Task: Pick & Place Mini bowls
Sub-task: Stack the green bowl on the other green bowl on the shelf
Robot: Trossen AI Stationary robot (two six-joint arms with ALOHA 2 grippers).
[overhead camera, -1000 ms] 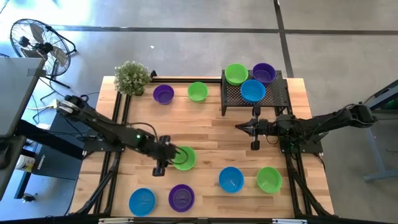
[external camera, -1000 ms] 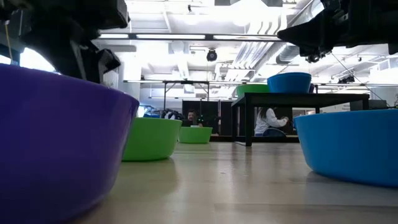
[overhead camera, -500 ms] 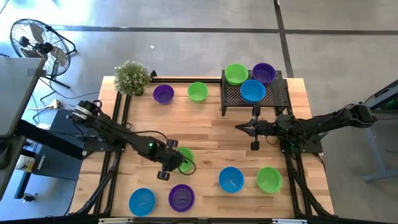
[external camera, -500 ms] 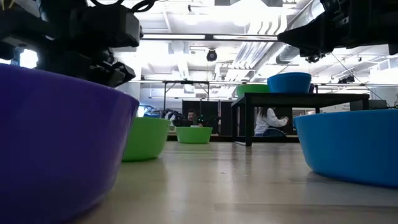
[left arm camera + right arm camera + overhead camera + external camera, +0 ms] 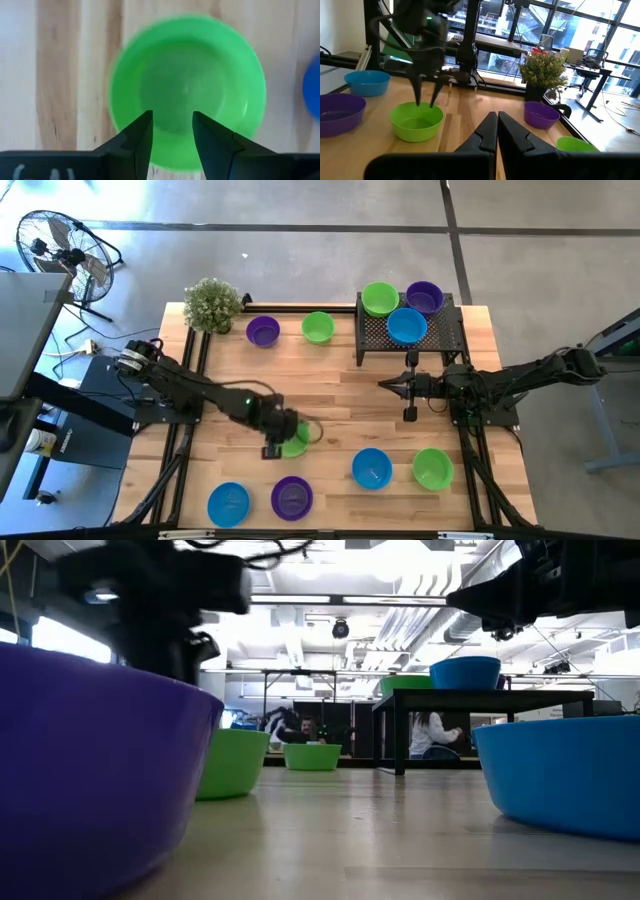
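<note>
Here, largest to smallest.

Surface: the wooden surface (image 5: 330,380) carries everything, with one arm reaching in from each side.

Rack: a black mesh rack (image 5: 430,340) stands at the far right corner. Three mini bowls sit on top of it: a green one (image 5: 380,298), a purple one (image 5: 424,296) and a blue one (image 5: 406,325).

Plant: a small leafy potted plant (image 5: 211,304) stands at the far left corner.

Left hand: the left hand (image 5: 171,127) hangs over the middle of the near half, straight above a green bowl (image 5: 186,90). Its fingers are apart, the tips pointing down into the bowl near one side of the rim. I cannot tell whether they touch it.

Right hand: the right hand (image 5: 497,131) waits in the air just in front of the rack, its fingers pressed together on nothing.

Far bowls: a purple bowl (image 5: 262,332) and a green bowl (image 5: 317,327) sit on the surface between the plant and the rack.

Near bowls: along the near edge, from the left, sit a blue bowl (image 5: 228,503), a purple bowl (image 5: 291,497), a blue bowl (image 5: 371,468) and a green bowl (image 5: 432,468).
</note>
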